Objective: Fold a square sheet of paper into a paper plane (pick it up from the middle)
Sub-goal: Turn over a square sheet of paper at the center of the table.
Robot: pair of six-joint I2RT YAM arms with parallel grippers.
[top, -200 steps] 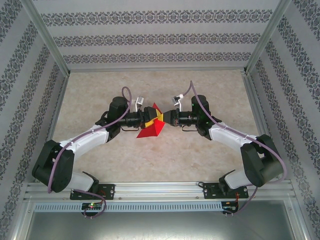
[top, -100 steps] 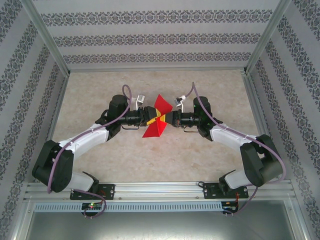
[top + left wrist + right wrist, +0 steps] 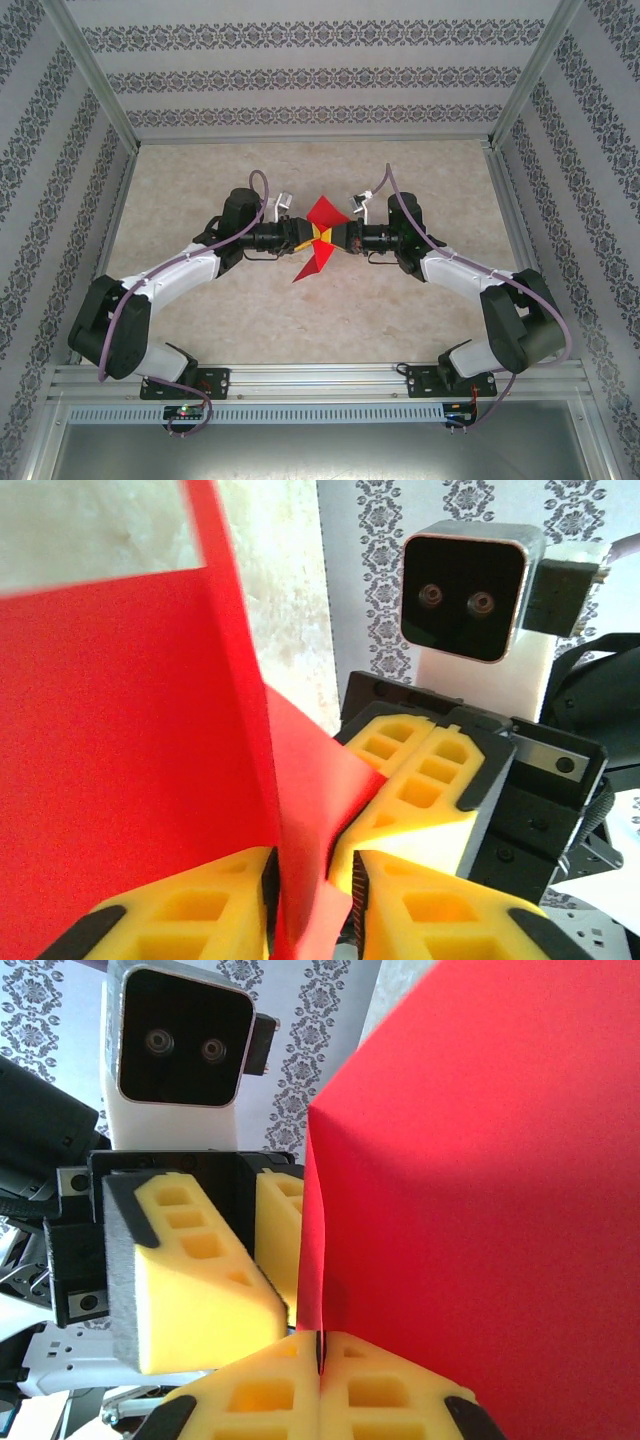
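Marbled tabletop (image 3: 300, 320), bright red paper (image 3: 325, 213), creased into angled flaps

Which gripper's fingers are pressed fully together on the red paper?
The right gripper: its jaws meet on the red paper; the left gripper shows a gap.

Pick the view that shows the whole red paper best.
Top external: the red paper shows at top and bottom, its middle covered by the grippers. Left wrist shows creased flaps close up; right wrist, one broad red face, cropped.
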